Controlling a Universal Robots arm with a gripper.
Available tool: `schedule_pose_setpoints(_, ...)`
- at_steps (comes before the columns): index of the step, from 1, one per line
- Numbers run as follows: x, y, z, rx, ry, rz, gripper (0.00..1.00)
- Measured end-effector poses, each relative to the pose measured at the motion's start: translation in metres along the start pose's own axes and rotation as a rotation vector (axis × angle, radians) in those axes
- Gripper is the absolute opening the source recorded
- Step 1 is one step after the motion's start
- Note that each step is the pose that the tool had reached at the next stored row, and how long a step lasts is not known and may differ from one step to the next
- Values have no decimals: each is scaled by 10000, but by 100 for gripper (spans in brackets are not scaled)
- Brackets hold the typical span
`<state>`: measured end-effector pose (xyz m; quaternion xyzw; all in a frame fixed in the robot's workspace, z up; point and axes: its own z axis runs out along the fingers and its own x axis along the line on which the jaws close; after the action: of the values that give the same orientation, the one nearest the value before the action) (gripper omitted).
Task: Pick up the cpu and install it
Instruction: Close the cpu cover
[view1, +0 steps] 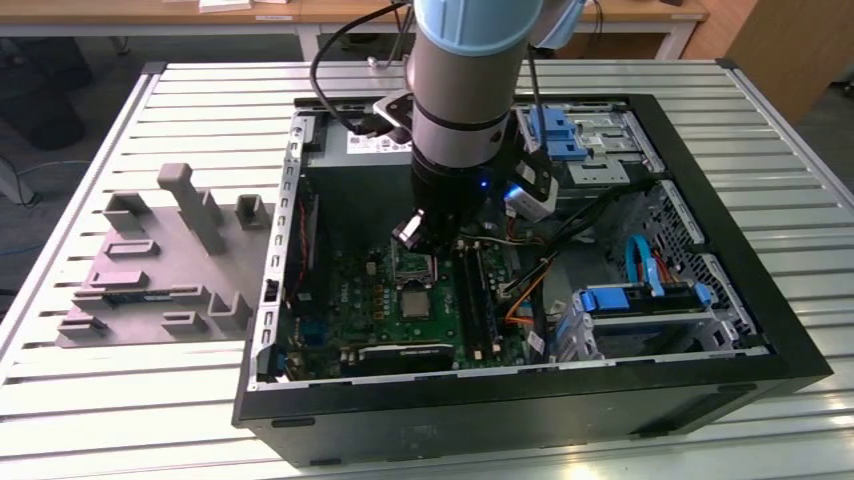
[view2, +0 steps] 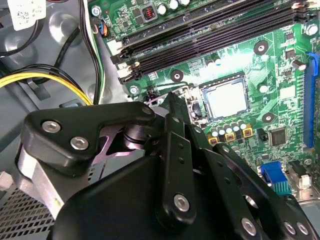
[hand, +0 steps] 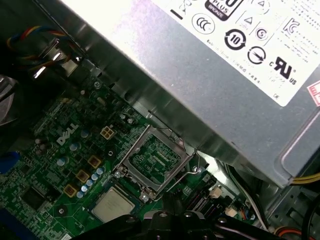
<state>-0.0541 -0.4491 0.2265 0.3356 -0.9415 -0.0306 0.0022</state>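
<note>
The cpu (view2: 227, 97) is a small silvery square with a thin green rim, lying flat in its seat on the green motherboard (view2: 280, 75). It also shows as cpu (hand: 114, 205) and cpu (view1: 416, 301). Beside it the metal socket frame (hand: 152, 160) stands tilted up, on the side toward the grey power supply. My gripper (view2: 171, 100) hangs inside the PC case (view1: 747, 330), its black fingers drawn together at the frame's edge, apart from the cpu and holding nothing. The same gripper (view1: 411, 232) sits just above the socket area, and the gripper (hand: 167, 197) tips show at the picture's edge.
The grey power supply (hand: 225, 75) with its white label stands close behind the socket. Black memory slots (view2: 210, 35) run alongside, and yellow cables (view2: 45, 77) cross the case wall. Blue drive brackets (view1: 641, 298) fill the case on the exterior view's right. A grey parts fixture (view1: 160, 260) lies on the slatted table at its left.
</note>
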Motion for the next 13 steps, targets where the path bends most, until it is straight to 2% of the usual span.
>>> schedule_pose_setpoints(5, 0, 0, 0, -14, -10, -11, 11)
schedule_pose_setpoints(8, 0, 0, 2, -197, -148, -172, 11)
schedule_pose_setpoints(11, -5, -4, 5, -232, -141, -583, 11)
schedule_pose_setpoints(13, -26, -14, 8, -237, -141, -625, 11)
